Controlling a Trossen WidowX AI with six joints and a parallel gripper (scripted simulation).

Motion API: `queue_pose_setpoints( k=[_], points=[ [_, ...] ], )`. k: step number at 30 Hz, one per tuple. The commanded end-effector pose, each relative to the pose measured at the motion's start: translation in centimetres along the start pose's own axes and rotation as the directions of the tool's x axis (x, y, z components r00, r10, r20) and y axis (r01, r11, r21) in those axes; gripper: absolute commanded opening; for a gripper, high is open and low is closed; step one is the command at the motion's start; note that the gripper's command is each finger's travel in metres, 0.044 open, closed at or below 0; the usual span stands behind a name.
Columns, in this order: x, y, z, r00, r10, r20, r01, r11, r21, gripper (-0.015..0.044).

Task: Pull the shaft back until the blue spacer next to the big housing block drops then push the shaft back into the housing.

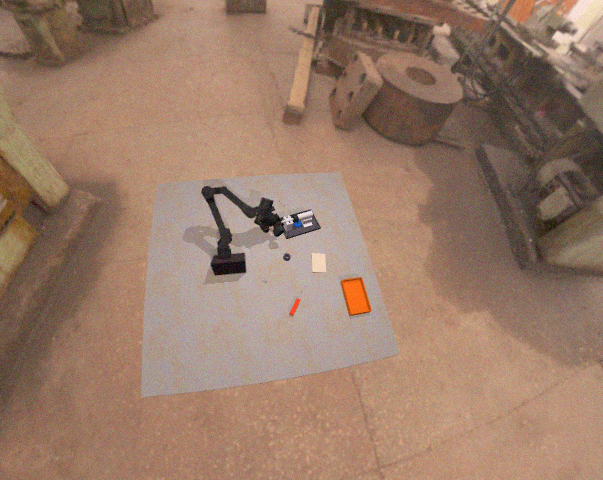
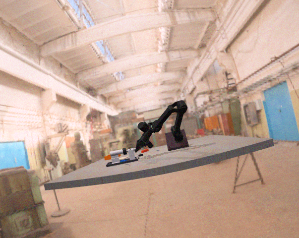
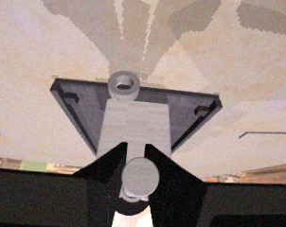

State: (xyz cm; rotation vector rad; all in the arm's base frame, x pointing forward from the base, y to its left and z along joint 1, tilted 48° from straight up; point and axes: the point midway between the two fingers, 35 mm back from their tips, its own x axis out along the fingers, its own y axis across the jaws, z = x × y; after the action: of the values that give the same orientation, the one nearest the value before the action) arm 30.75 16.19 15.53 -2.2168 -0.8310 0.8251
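Note:
The large light housing block (image 1: pixel 305 214) (image 2: pixel 115 152) stands on a dark base (image 1: pixel 303 233) (image 2: pixel 109 164). The blue spacer (image 1: pixel 297 224) (image 2: pixel 123 160) lies low on the base, below the shaft line. A black spacer (image 2: pixel 124 151) (image 3: pixel 132 207) is up on the shaft line, close beside the housing. A pale post (image 2: pixel 131 154) (image 3: pixel 134 120) stands nearer the arm. The shaft's round end (image 3: pixel 140 176) is between my fingertips; my gripper (image 1: pixel 281 225) (image 2: pixel 136 150) is shut on it. How deep the shaft sits in the housing cannot be told.
A grey ring (image 3: pixel 124 86) shows by the base's edge in the wrist view. A small black ring (image 1: pixel 286 256) (image 2: pixel 140 154), a cream plate (image 1: pixel 318 262), a red block (image 1: pixel 294 306) (image 2: pixel 145 150) and an orange tray (image 1: pixel 359 313) (image 2: pixel 107 157) are on the table.

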Motion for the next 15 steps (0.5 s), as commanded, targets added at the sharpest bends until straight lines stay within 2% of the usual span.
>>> queue_pose_setpoints(
  k=[1,15],
  points=[
    [0.16,0.01,-0.22,1.000,0.001,-0.002,-0.001,1.000,0.004,0.0000],
    [0.50,0.00,-0.57,1.000,0.001,-0.002,-0.001,1.000,0.004,0.0000]
  ],
)
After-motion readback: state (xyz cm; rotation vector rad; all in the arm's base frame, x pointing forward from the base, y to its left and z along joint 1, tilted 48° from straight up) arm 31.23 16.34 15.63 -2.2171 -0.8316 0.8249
